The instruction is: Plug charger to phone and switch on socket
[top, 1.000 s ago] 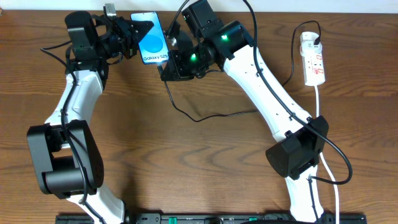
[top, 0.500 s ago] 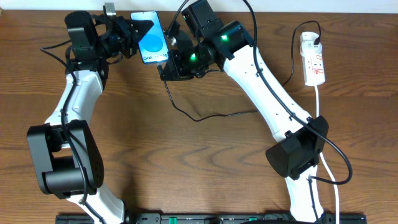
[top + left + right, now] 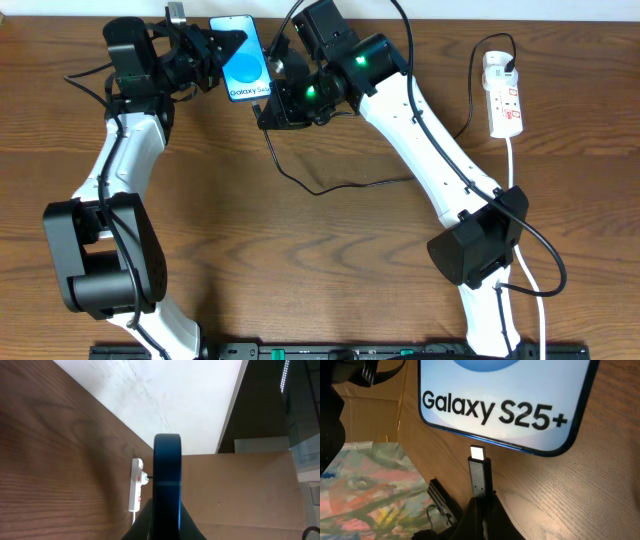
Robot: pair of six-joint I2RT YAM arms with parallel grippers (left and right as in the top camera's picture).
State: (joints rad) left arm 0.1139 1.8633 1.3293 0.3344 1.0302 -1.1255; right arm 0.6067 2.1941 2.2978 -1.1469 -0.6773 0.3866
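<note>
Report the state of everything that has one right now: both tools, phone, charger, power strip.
left tool: shut on the phone.
right tool: shut on the charger connector.
phone: screen lit, nothing plugged in yet.
charger connector: tip right at the phone's bottom edge, not inserted.
power strip: white plug seated in it; switch position too small to tell.

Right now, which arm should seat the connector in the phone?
Right. The right end effector holds the charger connector at the phone's bottom edge; the left end effector only grips the phone.
</note>
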